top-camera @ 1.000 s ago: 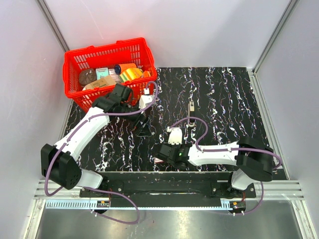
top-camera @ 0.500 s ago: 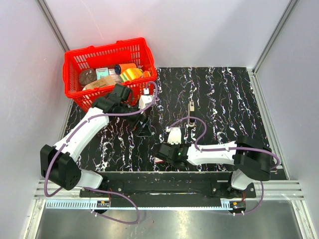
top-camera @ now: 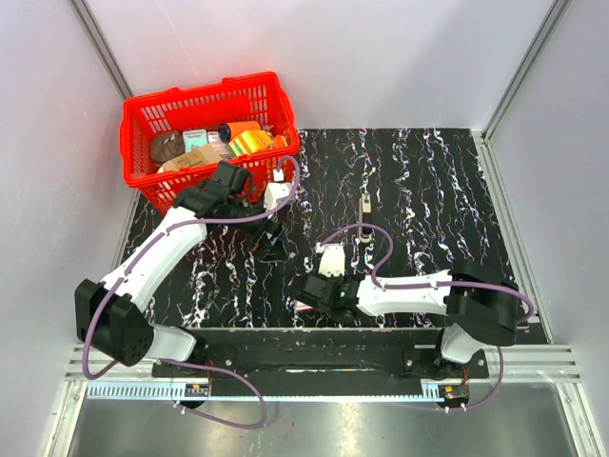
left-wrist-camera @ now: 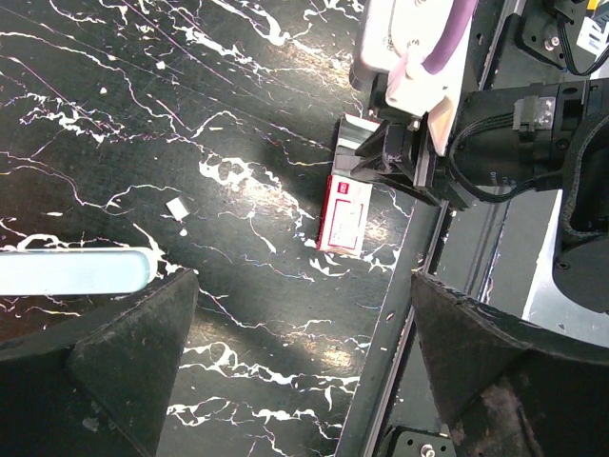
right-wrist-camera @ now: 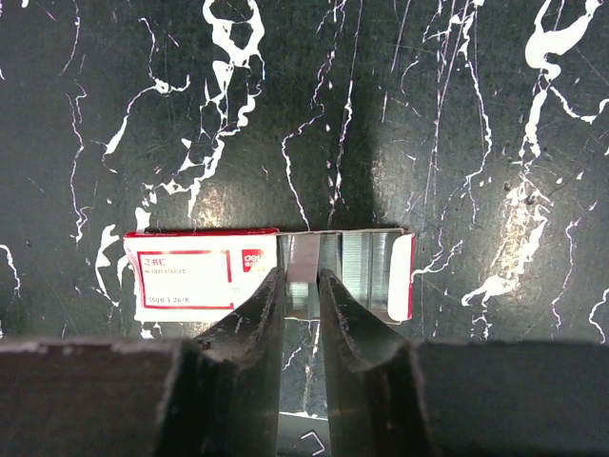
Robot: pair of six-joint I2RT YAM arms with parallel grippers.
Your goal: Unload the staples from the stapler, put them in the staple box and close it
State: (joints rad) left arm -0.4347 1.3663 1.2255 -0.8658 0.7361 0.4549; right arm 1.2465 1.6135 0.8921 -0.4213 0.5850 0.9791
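The stapler (left-wrist-camera: 71, 271) is a pale blue bar lying on the black marbled table, just outside my left gripper's left finger, which hides part of it. My left gripper (left-wrist-camera: 300, 286) (top-camera: 271, 243) is wide open with only bare table between its fingers. A short silver strip of staples (right-wrist-camera: 303, 257) sits between the narrow tips of my right gripper (right-wrist-camera: 303, 276) (top-camera: 309, 303), over the open tray of the white-and-red box (right-wrist-camera: 190, 276) (left-wrist-camera: 345, 214). The fingers press close on both sides of the strip. More silver strips (right-wrist-camera: 366, 267) lie in the tray.
A red basket (top-camera: 200, 95) full of goods stands at the far left corner. A small pale object (top-camera: 364, 203) lies mid-table. The table's near edge rail (left-wrist-camera: 400, 314) runs right beside the box. A loose bent staple (right-wrist-camera: 312, 438) lies below the right fingers.
The right arm has shifted very slightly while its gripper stays over the box. The left arm has barely moved.
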